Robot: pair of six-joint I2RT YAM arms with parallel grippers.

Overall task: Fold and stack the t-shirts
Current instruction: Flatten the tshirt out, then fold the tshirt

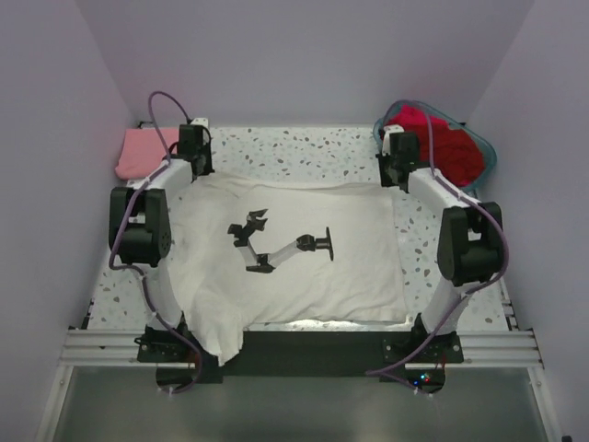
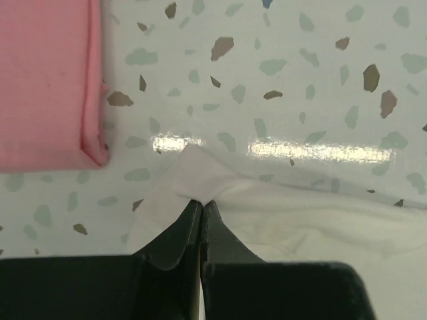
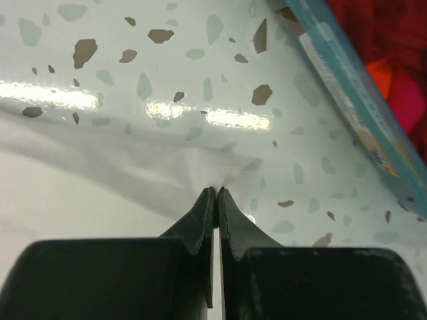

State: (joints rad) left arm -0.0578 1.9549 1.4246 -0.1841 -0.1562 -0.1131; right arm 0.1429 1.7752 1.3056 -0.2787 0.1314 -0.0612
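Reaching forward, left hand (image 2: 201,203) and right hand (image 3: 217,192) closed on white t-shirt (image 1: 359,272), far corners

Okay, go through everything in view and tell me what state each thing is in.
white t-shirt: spread flat, print up, one corner hanging off the table.
pink t-shirt: folded.
red t-shirts: heaped unfolded in the basket.
left gripper: jaws shut on the white t-shirt's corner.
right gripper: jaws shut on the white t-shirt's edge.

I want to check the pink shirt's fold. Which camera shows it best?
Left wrist: the pink shirt fills the upper left, its folded edge sharp. Top external shows it small, in the far left corner. Right wrist misses it.
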